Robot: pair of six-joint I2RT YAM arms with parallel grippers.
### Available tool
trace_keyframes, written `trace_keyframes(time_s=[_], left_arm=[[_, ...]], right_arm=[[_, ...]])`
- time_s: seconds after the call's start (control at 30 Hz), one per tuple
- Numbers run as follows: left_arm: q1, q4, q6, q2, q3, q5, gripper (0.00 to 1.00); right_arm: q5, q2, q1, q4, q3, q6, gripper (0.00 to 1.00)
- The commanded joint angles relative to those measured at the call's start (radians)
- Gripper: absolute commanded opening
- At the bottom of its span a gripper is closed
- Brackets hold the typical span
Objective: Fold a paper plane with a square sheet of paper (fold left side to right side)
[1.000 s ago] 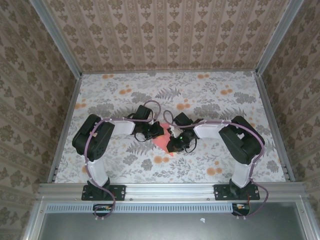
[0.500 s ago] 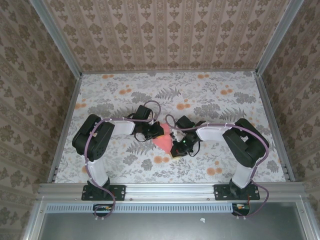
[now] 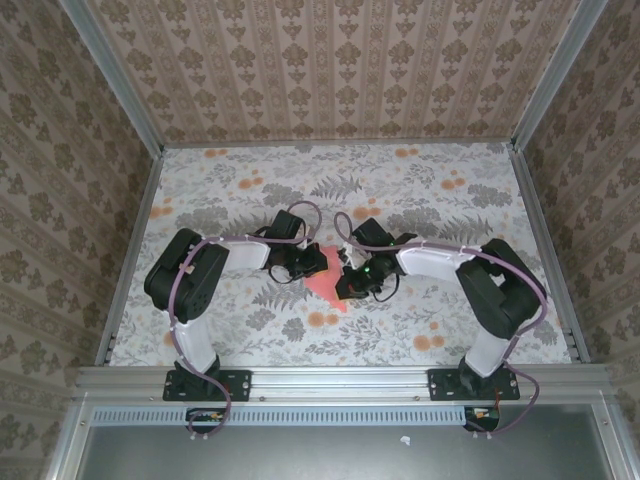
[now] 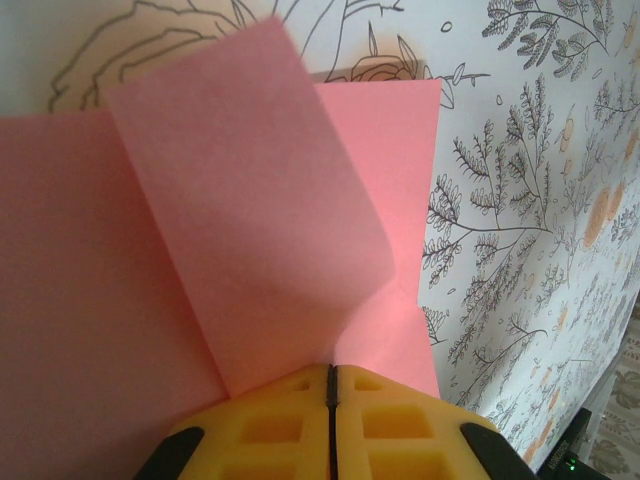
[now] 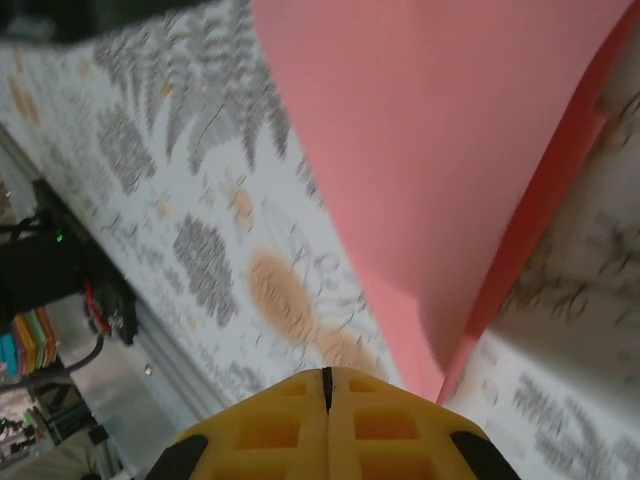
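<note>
Square sheet of paper (image 4: 200, 230) partly folded; left claw (image 4: 330, 372) clamps it, right claw (image 5: 326, 374) is shut and empty just above.

— What covers the worktop (image 3: 400, 190)?
— A pale cloth printed with grey ferns and orange flowers (image 3: 452, 183).
— And around it?
— Walls (image 3: 330, 60) in beige damask wallpaper on three sides, with aluminium posts (image 3: 112, 75) in the far corners. A metal rail (image 3: 340, 378) runs along the near edge.
</note>
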Motion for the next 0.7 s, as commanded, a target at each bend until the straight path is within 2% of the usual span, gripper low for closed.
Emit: trace_keyframes(time_s=[0.0,0.43,0.67], left_arm=[[0.001,-0.090,0.025,0.017,-0.013,-0.091,0.08],[-0.006,-0.020,0.043,-0.084,-0.018,-0.054,0.20],[-0.047,0.040,0.015,-0.124,-0.064,0.011,0.12]], right_arm=[[0.067,0.058,-0.005,0.047,0.052,0.041,0.05],[0.198,0.141,-0.003,-0.125,0.058,-0.018,0.00],[0.213,0.153,-0.003,-0.135,0.060,-0.027,0.00]])
